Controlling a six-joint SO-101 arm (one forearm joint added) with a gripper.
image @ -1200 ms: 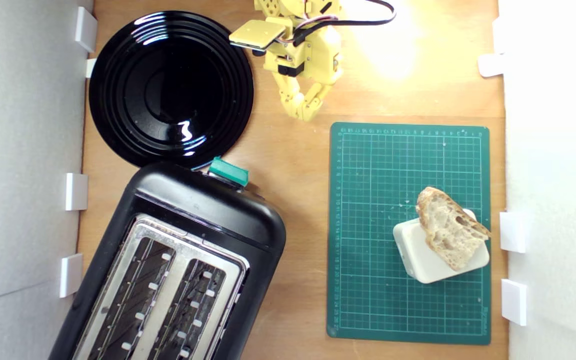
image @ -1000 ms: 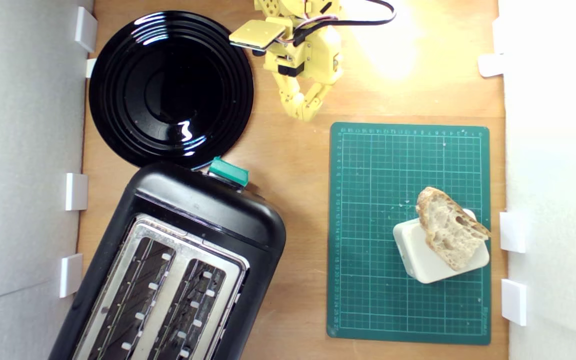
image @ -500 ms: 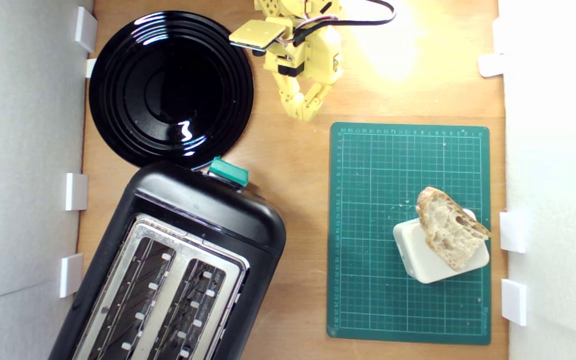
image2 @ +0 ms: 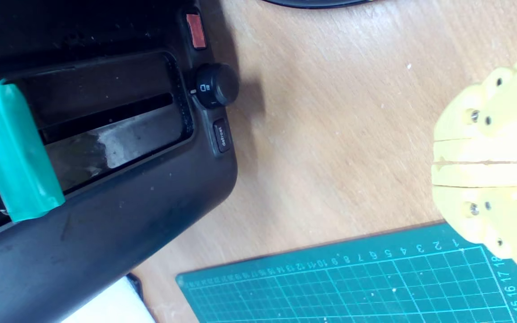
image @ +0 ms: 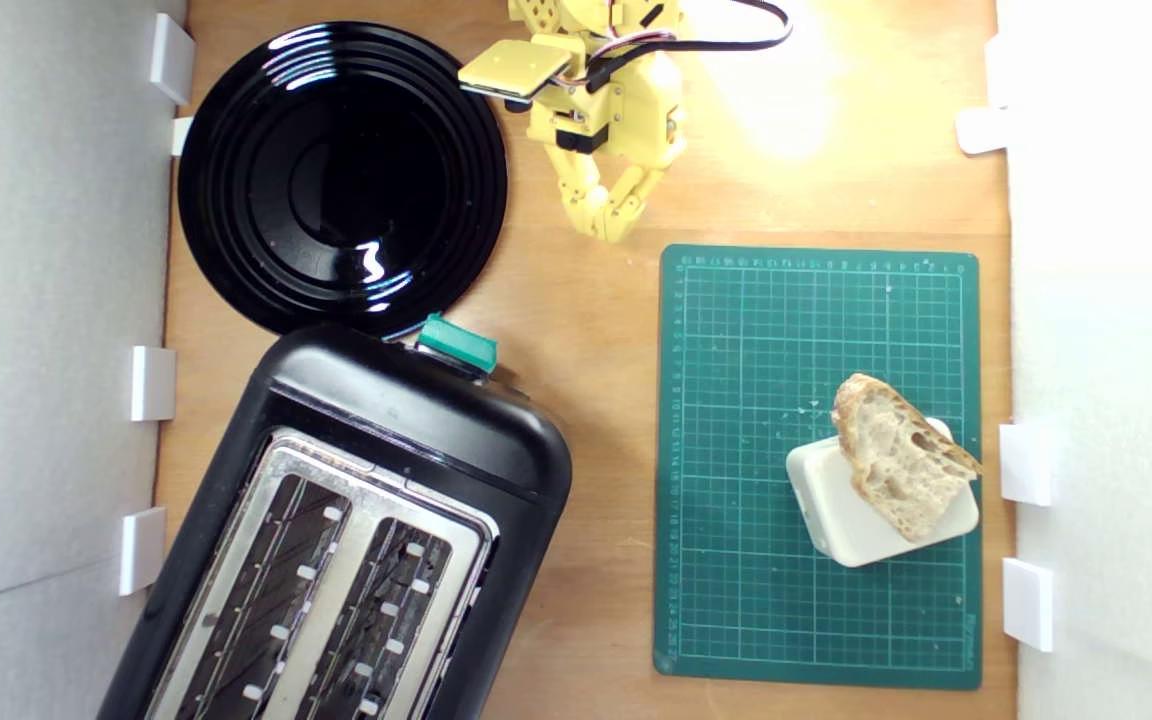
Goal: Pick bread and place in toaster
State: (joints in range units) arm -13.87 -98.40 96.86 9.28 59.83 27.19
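Two slots face you in the large black toaster with silver top plate (image: 336, 540) at the exterior view's lower left | bare wood separates it from the green gridded cutting mat (image: 736, 600) | your yellow gripper (image: 612, 228), pressed closed and empty, hovers near the mat's far corner | the holey wedge of rustic bread (image: 898, 455) leans on a cream rounded block (image: 836, 520) near the mat's right edge.

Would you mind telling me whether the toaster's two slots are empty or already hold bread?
Empty. The exterior view looks straight down into both slots of the toaster and shows only wire guides; the bread lies on a cream block.
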